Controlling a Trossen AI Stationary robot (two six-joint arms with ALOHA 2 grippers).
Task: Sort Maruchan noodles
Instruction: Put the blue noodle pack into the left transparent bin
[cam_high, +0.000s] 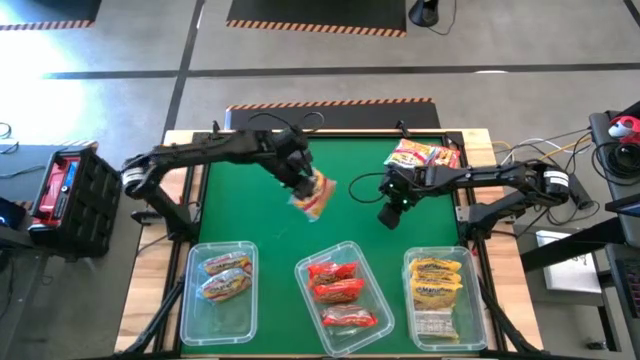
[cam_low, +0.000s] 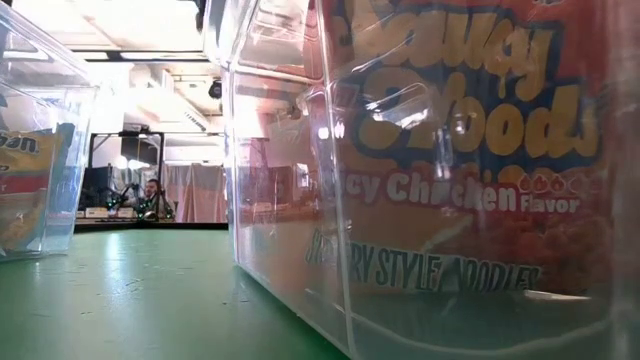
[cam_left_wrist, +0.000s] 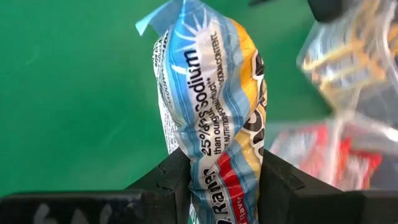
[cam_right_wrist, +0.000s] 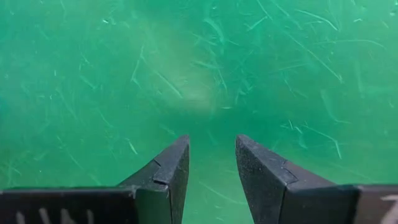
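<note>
A: What is the left end effector (cam_left_wrist: 221, 180) doing?
B: It is gripping a noodle packet (cam_high: 314, 193) above the green table (cam_high: 250, 215), its arm reaching in from the left.
A: The right end effector (cam_right_wrist: 211, 165)?
B: It is hanging empty, fingers parted (pointing down at the mat).
A: The bins?
B: The left bin (cam_high: 190, 310) is holding two packets, the middle bin (cam_high: 303, 305) three red ones, the right bin (cam_high: 472, 310) yellow ones; more packets (cam_high: 425, 154) are lying at the far edge.

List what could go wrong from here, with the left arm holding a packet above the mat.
1. The left gripper pinches the packet by one end only, so it may slip or swing out before reaching a bin.
2. Its blue, yellow and red wrapper matches the packets in the left bin; the red-packet bin lies closer, inviting a mis-sort.
3. The empty right gripper hovers nearby; their paths could cross.
</note>
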